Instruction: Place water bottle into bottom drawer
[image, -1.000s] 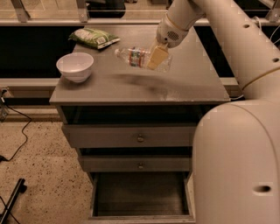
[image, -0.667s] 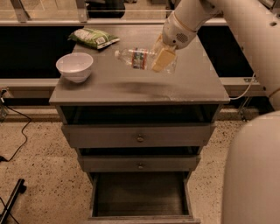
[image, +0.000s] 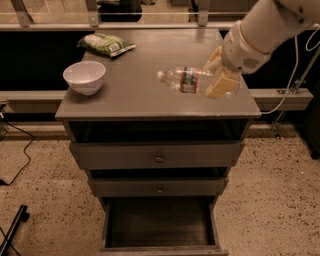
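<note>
**Water bottle (image: 186, 80) gripped at the cabinet top; bottom drawer (image: 160, 227) stands open**

The small clear ribbed plastic water bottle, with its white cap and red-and-teal label band, is held on its side at the right of the grey wooden cabinet top (image: 135, 97), cap pointing left. It is clear of the surface, not touching it. The two-finger gripper (image: 218, 75) is at the right edge of the top, and its tan fingers are clamped on the bottle's base end.

A round white bowl (image: 84, 76) sits at the near left of the top and a green snack bag (image: 106, 44) at the far left, both well apart from the bottle.

The step in hand is judged to be the carry: the bottle is grasped but not yet brought to the drawer. The lowest, deepest grey drawer is pulled out toward the near side, its dark interior exposed, below the two shallower round-knobbed drawers (image: 159, 172).

Next, the bottle must be drawn nearward past the top's front edge, then lowered in front of the upper drawers and into the open box before release. Clearance from that edge and from the drawer walls should be watched.
</note>
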